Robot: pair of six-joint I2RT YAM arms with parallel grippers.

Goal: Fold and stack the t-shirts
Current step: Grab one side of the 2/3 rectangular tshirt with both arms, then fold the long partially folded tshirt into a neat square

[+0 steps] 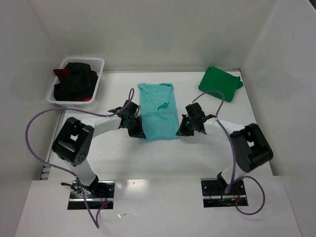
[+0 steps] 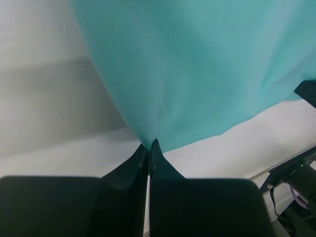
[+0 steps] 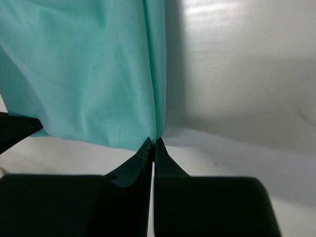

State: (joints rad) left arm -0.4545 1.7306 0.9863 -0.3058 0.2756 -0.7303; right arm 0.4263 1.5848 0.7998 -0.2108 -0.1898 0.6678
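Black left pincer (image 2: 149, 146): its two fingers are pressed tight together. The near left corner of the teal shirt (image 2: 197, 64) is pinched between the tips.
Black right pincer (image 3: 152, 143): it is clenched the same way. Its tips nip the near right corner of the same shirt, where a folded edge runs straight down to them.
Cloth at the tips: by the left pincer the cloth draws in to a point. By the right pincer it hangs in soft, smooth folds.
Teal shirt: it lies in the middle of the table (image 1: 163, 158) as a long narrow shape. One end is far and the other near. The near edge sits between the two pincers.
Arms: each one bends in from its own side, the left from the left and the right from the right. Purple cables (image 1: 29, 128) loop along them.
Green shirt (image 1: 220, 83): it is folded small at the far right of the table, well apart from the teal one.
Basket (image 1: 81, 60): it is white with little holes and stands at the far left.
Black shirts (image 1: 74, 81): they are heaped inside the basket.
Dark red shirt (image 1: 60, 74): a bit of it peeks out at the basket's left side, beside the black heap.
Table: it is white, with white walls around it.
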